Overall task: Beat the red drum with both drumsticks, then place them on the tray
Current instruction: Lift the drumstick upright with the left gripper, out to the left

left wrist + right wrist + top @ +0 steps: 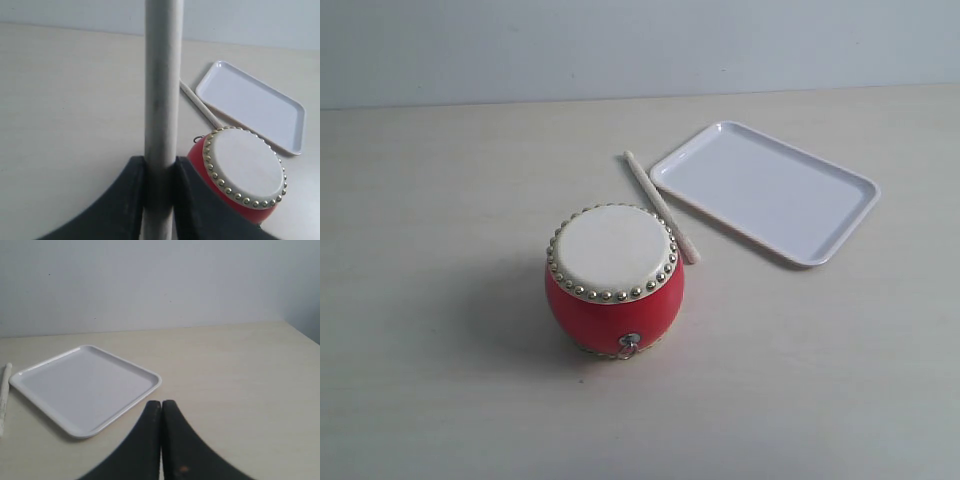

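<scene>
While left pincer (pixel 160 169) clamps drumstick (pixel 163 75), right pincer (pixel 161 409) closed

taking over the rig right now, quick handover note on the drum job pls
Left gripper: shut on the first drumstick.
Right gripper: shut, empty, above the table near the tray.
Second drumstick: lies on the table between the red drum and the tray, ungripped.
Tray: nothing on it.
Done: one stick in hand. Whether the drum was beaten cannot be told.
Left: grip the second drumstick, probably with the right gripper, beat the drum, put both sticks on the tray.
</scene>
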{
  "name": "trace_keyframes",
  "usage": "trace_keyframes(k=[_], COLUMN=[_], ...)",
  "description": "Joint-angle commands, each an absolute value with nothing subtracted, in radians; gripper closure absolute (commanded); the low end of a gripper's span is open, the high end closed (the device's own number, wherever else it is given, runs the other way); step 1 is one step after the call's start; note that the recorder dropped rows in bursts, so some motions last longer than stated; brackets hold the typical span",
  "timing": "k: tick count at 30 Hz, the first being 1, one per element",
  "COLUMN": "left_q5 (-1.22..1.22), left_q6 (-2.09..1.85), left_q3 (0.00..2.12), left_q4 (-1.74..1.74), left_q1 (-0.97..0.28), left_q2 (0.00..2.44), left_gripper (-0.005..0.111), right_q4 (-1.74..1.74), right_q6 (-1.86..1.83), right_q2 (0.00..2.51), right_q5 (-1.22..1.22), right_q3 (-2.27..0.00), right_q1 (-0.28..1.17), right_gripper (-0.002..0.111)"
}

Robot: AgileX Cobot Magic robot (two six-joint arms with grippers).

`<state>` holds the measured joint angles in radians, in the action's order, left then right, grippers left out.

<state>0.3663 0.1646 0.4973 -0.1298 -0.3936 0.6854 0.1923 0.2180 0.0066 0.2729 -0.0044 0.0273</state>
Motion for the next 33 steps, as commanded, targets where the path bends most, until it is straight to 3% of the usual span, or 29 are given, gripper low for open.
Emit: trace_keyframes(k=[1, 29, 33], left_q5=[0.339, 0.255, 0.235], left_q6=[0.160, 0.123, 0.123], left_q3=[0.492, 0.462, 0.442], left_q4=[-0.134, -0.134, -0.134], left_q1=[-0.398, -0.398, -0.398], left_q2=[0.672, 0.676, 0.676], left_gripper=[0.107, 0.107, 0.107], right_q4=[0.197, 0.249, 0.211], right_q6=[0.210, 0.210, 0.214], right_q2=[0.000, 0.000, 0.000], right_q5=[0.260, 0.257, 0.147], right_q3=[0.000, 0.000, 0.000], right_q1=[0.023, 0.023, 0.023], right_gripper=[0.108, 0.108, 0.108])
